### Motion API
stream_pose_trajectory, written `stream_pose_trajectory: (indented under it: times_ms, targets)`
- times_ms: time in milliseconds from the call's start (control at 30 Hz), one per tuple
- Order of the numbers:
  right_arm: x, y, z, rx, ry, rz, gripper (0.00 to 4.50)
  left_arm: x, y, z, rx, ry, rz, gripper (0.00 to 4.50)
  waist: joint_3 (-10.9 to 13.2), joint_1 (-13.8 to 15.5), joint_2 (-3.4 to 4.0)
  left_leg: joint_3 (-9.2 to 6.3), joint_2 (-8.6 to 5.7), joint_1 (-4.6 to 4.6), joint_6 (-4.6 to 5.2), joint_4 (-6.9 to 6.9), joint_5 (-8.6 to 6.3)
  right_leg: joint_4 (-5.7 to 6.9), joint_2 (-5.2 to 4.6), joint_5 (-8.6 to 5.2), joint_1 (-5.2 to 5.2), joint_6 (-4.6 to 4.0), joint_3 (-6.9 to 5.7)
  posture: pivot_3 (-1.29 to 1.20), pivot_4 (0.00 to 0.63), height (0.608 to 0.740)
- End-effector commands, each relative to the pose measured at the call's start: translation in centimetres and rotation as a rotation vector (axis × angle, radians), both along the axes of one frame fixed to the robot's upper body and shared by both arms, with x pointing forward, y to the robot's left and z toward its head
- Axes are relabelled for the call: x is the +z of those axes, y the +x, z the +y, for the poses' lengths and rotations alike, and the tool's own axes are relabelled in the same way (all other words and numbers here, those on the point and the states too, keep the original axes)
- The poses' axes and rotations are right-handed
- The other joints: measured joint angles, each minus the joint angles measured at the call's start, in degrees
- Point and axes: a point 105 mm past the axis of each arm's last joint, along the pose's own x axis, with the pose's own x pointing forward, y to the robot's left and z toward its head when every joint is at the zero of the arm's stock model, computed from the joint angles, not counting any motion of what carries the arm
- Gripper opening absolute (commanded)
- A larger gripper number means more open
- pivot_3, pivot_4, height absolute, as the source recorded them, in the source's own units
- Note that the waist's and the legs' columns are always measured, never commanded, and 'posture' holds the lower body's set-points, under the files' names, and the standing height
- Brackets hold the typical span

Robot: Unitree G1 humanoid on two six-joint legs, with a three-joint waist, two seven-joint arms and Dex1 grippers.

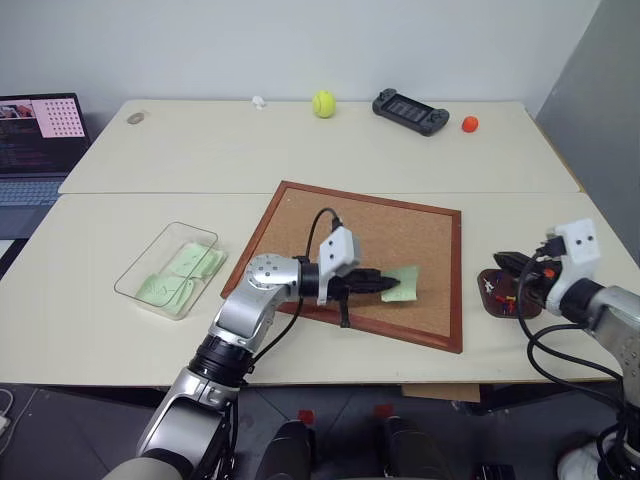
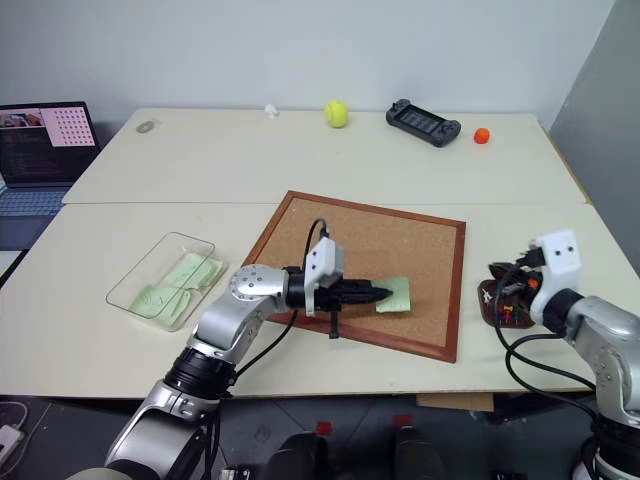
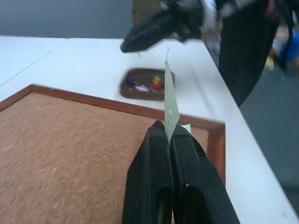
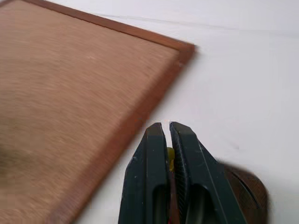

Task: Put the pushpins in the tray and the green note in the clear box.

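Observation:
My left gripper (image 1: 385, 286) is shut on the edge of the green note (image 1: 402, 284), a pale-green sheet held just over the cork board (image 1: 370, 230). In the left wrist view the note (image 3: 170, 100) stands edge-on out of the closed fingers. The clear box (image 1: 165, 238) sits to the left of the board with other green notes (image 1: 180, 272) lying in it. The tray (image 1: 492, 296), a small dark round dish right of the board, holds several pushpins (image 3: 156, 83). Right above the tray, my right gripper (image 4: 166, 127) is shut on a yellow pushpin (image 4: 171, 156).
Along the table's far edge lie a tennis ball (image 1: 323, 103), a black game controller (image 1: 410, 111) and a small orange ball (image 1: 469, 124). A laptop (image 1: 35, 140) stands at the far left. Bare tabletop separates the board from the clear box.

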Motion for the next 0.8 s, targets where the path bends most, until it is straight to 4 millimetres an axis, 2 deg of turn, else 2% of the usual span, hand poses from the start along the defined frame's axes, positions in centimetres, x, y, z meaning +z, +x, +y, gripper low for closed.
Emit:
stream_pose_trajectory:
  times_ms: [33, 167, 200, 333, 800]
  targets:
    - [0.6, -0.1, -0.7, -0.065, 0.036, -0.017, 0.0, 0.2, 0.0, -0.9, -0.021, -0.006, -0.044, 0.01, 0.0, -0.2, 0.0, 0.03, 0.0, 0.0, 0.0, 0.0, 0.0, 0.0, 0.02, 0.0, 0.0, 0.0, 0.0, 0.0, 0.15, 0.74]
    - [-0.2, 0.0, -0.7, -0.079, 0.073, 0.016, 0.0, -0.2, -0.2, -1.1, -0.029, 0.003, -0.035, 0.01, 0.0, -0.3, 0.0, 0.12, -0.01, 0.0, 0.01, -0.01, 0.0, 0.01, 0.07, 0.0, 0.0, 0.0, -0.02, 0.0, 0.15, 0.74]
    - [-0.4, 0.1, -0.9, -0.09, 0.076, 0.02, 0.58, -0.3, -0.1, -1.0, -0.028, 0.004, -0.036, 0.0, 0.0, -0.3, 0.0, 0.11, 0.0, -0.02, 0.01, -0.01, 0.0, 0.01, 0.07, 0.0, 0.0, 0.0, -0.04, 0.0, 0.15, 0.74]
    - [-0.7, 0.4, -1.1, -0.106, 0.076, 0.025, 1.26, -0.2, -0.1, -0.8, -0.022, 0.008, -0.036, 0.0, 0.0, -0.2, 0.0, 0.14, 0.01, -0.04, 0.02, 0.01, 0.0, 0.0, 0.03, 0.0, 0.0, 0.0, -0.04, 0.0, 0.15, 0.74]
    - [-1.4, 0.9, -1.6, -0.114, 0.048, 0.04, 4.26, -0.4, 0.3, -0.5, 0.009, 0.014, -0.037, 0.0, 0.0, -0.2, 0.0, 0.2, 0.01, -0.04, 0.02, 0.01, 0.0, 0.0, 0.04, 0.0, 0.0, 0.0, -0.04, 0.0, 0.15, 0.74]
